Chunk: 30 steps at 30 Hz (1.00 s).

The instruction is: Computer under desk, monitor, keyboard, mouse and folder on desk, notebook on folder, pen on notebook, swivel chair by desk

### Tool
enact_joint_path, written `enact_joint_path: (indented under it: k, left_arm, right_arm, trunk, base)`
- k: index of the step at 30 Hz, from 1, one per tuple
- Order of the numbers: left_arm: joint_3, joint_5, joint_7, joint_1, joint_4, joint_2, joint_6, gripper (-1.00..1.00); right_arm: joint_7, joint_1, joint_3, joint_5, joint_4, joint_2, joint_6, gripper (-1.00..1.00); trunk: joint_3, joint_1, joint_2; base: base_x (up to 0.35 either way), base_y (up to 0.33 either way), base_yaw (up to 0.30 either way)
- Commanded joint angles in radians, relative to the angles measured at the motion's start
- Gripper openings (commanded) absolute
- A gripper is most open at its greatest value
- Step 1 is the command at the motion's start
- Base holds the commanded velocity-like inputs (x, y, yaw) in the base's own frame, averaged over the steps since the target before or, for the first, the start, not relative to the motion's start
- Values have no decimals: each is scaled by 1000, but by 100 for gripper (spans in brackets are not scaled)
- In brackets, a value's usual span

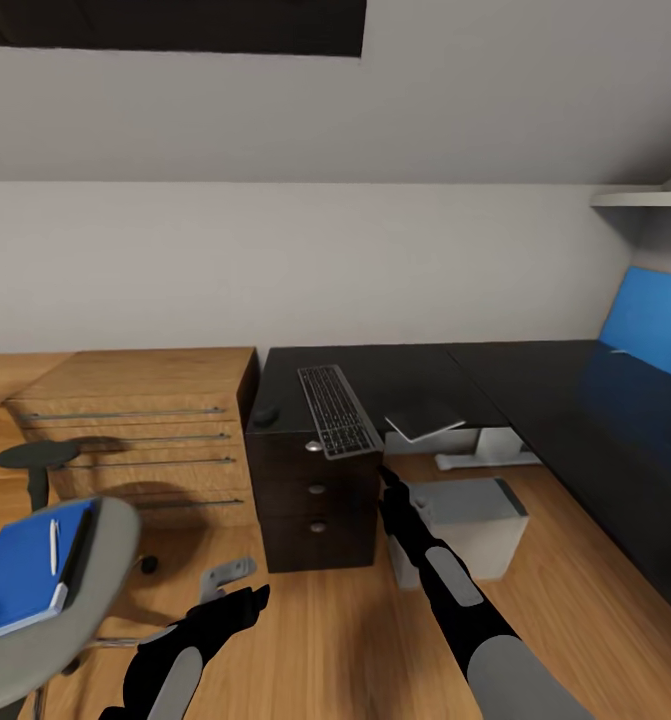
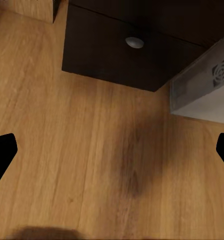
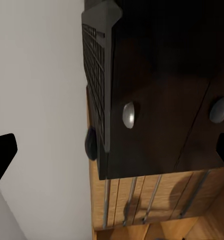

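The silver-grey keyboard lies on the black desk, its near end overhanging the front edge. A dark mouse sits to its left. A thin grey-white flat sheet, which looks like the notebook, rests at the desk edge. On the floor by the desk stands the grey computer. The blue folder with the white pen on it lies on the swivel chair. My right gripper is open just below the keyboard's near end. Low over the floor, my left gripper is open. The monitor is out of view.
The black drawer unit stands under the keyboard. An oak dresser stands to its left. The blue back panel and a white shelf are at the right. The white pedestal leg stands behind the computer.
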State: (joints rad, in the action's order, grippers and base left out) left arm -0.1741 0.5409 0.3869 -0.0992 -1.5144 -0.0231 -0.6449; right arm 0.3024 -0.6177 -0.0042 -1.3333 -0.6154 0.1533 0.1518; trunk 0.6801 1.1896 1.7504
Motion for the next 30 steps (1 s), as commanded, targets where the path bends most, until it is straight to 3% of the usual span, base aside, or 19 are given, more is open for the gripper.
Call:
enact_joint_path:
  k: [1,30]
  left_arm:
    - [-1,10,10,-1,-1,0,-2,100]
    - [-1,11,9,-1,0,0,-2,100]
  right_arm:
    - [2,-1,0,-10,0,0,5,100]
    - [1,-1,1,-10,2,0,6,100]
  trunk:
    - [1,0,0]
    - [1,0,0]
  base:
    - [101,0,0]
    - [150,13,0]
